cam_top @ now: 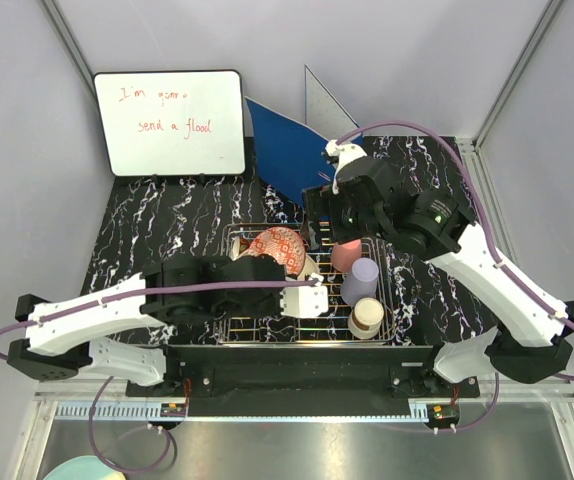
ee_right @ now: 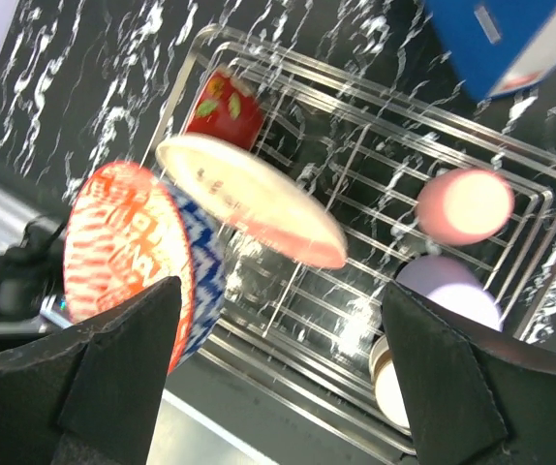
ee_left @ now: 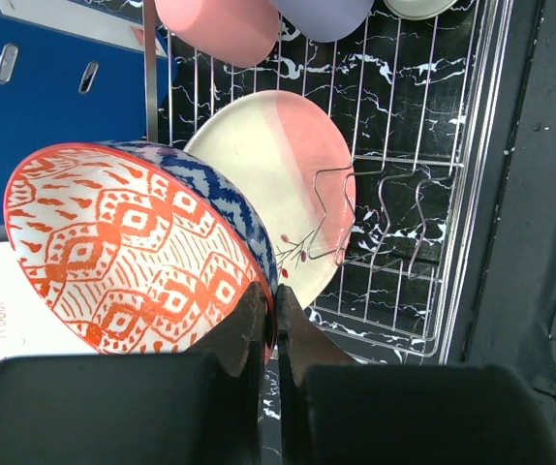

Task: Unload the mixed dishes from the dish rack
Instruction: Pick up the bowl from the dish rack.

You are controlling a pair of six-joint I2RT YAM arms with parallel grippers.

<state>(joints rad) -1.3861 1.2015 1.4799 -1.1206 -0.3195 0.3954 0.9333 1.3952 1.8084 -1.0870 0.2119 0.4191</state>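
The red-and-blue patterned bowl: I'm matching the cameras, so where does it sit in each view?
Top external: red-and-blue patterned bowl over the left half of the dish rack.
Left wrist: left of centre, beside the plate.
Right wrist: at the left side.
Shared landmark: the pink cup.

This is a robotics lab test cell. Plain white panels (cam_top: 397, 60) in metal framing (cam_top: 513, 70) enclose a black marbled desk (cam_top: 167, 225). Two arms (cam_top: 97, 315) are bolted to a rail (cam_top: 297, 365) and trail cables (cam_top: 417, 130). A handwritten whiteboard (cam_top: 172, 120) leans at the back.
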